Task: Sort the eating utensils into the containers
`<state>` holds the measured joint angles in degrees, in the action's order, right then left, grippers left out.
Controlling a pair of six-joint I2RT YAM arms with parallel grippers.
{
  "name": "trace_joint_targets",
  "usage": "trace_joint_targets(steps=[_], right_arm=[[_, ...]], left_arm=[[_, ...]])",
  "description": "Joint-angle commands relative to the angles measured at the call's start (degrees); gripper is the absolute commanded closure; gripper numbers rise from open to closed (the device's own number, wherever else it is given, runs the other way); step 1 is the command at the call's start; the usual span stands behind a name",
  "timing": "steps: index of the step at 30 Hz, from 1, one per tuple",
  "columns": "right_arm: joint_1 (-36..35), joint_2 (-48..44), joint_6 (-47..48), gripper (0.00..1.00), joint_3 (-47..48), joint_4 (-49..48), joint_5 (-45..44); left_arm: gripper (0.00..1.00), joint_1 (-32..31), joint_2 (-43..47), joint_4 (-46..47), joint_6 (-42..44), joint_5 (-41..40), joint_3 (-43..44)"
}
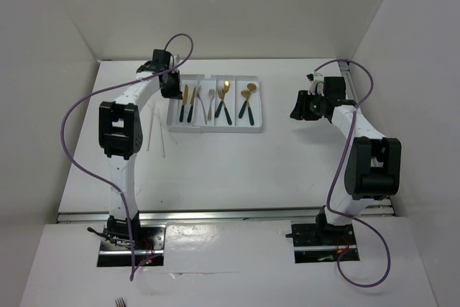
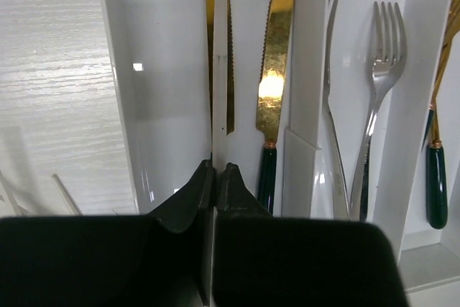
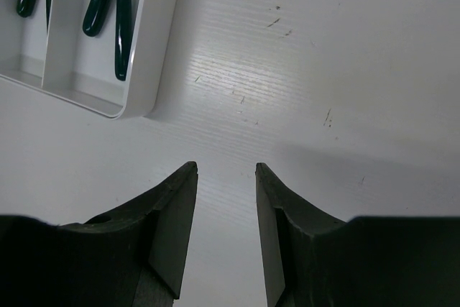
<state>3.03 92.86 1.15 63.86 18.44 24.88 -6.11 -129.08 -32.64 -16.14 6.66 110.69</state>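
1. Closest to the left wrist lens: left gripper (image 2: 215,177), black fingers pressed together on a thin pale strip (image 2: 219,70) seen edge-on; cannot tell what kind of thing it is.
2. Hangs over the left end of the white tray (image 1: 215,129), above its leftmost compartment.
3. Just beyond the strip: two gold-bladed knives (image 2: 277,70), side by side in that compartment, dark handles toward the lens.
4. Next compartment to the right: silver fork (image 2: 384,48), tines pointing away, with another silver piece (image 2: 330,106) on its side beside it.
5. Farther right, from above: gold forks (image 1: 224,98), then gold spoons (image 1: 248,96) in the last compartment.
6. Right gripper (image 3: 225,170): fingers apart, nothing between them, above bare table (image 3: 323,70) near the tray's right end.
7. Left of the tray: thin white sticks (image 1: 152,131) on the table.
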Motion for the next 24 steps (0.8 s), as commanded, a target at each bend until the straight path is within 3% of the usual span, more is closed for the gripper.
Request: trace_joint_targets(steps=[1, 2, 3, 5, 7, 12, 17, 21, 24], right_arm=[[-0.39, -0.93, 0.70, 0.54, 1.53, -0.95, 0.34], [-0.39, -0.93, 0.70, 0.54, 1.54, -0.95, 0.34], [-0.39, -0.93, 0.70, 0.54, 1.54, -0.95, 0.34], [-0.39, -0.93, 0.70, 0.54, 1.54, -0.95, 0.34], [-0.39, -0.40, 0.70, 0.54, 1.54, -0.95, 0.34], [-0.39, -0.40, 0.70, 0.54, 2.06, -0.95, 0.87], [-0.39, -0.40, 0.70, 0.54, 2.06, -1.47, 1.39], [-1.01, -0.93, 0.70, 0.54, 1.36, -1.47, 1.40], [-1.53, -0.93, 0.17, 0.54, 1.36, -1.47, 1.40]], left_arm=[[0.89, 0.13, -1.79, -1.19, 1.55, -1.99, 1.98], [0.84, 0.13, -1.79, -1.89, 0.94, -2.69, 1.98], [0.69, 0.74, -1.79, -1.90, 0.94, -2.70, 1.98], [0.52, 0.75, -1.79, -2.51, 0.94, -3.22, 1.37], [0.40, 0.75, -0.57, -3.03, 0.32, -3.41, 0.75], [0.40, 0.75, 9.94, -3.83, 0.85, -1.91, -1.87], [0.40, 2.59, 22.98, -1.81, 0.85, -5.59, -14.61], [0.40, 5.75, 24.84, -3.38, -0.29, -7.27, -19.90], [0.40, 8.30, 20.73, -6.89, -2.48, -6.75, -19.29]])
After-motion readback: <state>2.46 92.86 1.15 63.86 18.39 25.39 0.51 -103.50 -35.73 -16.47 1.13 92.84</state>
